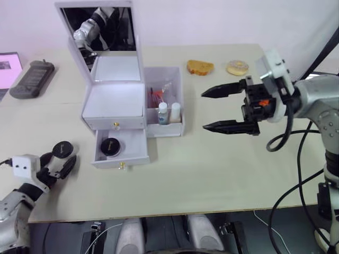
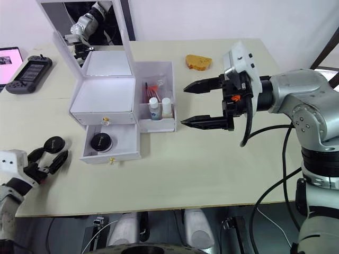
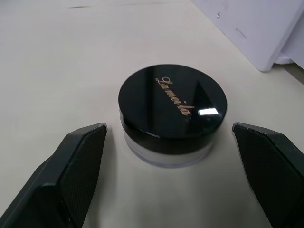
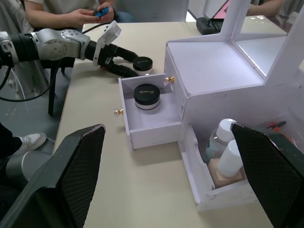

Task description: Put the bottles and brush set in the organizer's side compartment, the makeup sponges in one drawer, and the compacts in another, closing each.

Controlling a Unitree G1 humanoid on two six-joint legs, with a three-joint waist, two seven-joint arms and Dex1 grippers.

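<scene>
A pale beige counter carries the white plastic organizer with its lower drawer pulled out, one round black compact inside. Left of the organizer, the left hand straddles the second black compact, fingers wide; closing on it likely comes next. Right of the organizer, the right hand hovers wide, empty.

Table — organizer, compact, bread.

White organizer sits with its mirror lid up and the lower drawer pulled open, one black compact inside. Bottles and brush set stand in the side compartment. The second compact lies on the surface off to the left.
</scene>
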